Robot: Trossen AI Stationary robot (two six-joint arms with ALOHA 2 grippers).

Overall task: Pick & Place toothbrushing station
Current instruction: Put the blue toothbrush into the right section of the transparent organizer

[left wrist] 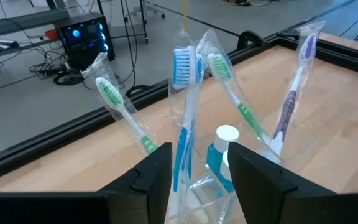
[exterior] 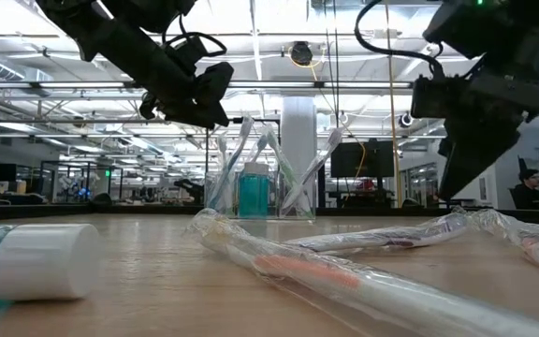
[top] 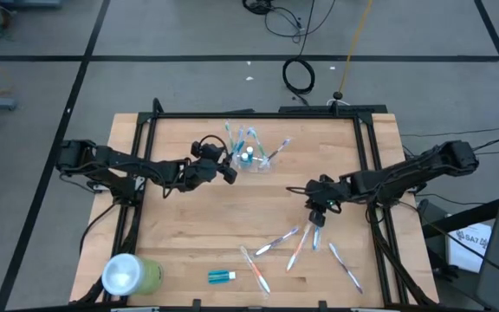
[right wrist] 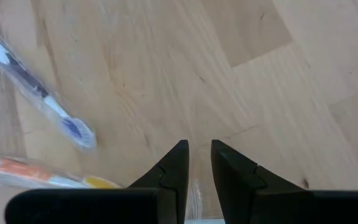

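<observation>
The small clear plastic cup (top: 254,159) stands at the back of the wooden bench (top: 189,225), full of wrapped toothbrushes (left wrist: 182,81). The left tool (top: 230,172) is open just beside it, holding nothing. The right tool (top: 317,218) hangs over loose wrapped toothbrushes (top: 294,247), its fingers a little apart and empty.

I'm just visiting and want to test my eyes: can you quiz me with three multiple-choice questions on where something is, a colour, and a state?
1. Where is the big green cup?
A. a left corner of the table
B. the table's middle
C. inside the clear cup

2. What colour is the cap on the blue bottle?
A. red
B. white
C. black

3. How is the left gripper?
A. clamped shut
B. out of sight
C. open

1 A: the green cup lies at a corner of the table.
2 B: the cap on the bottle is white.
3 C: the left gripper has its fingers apart.
</observation>
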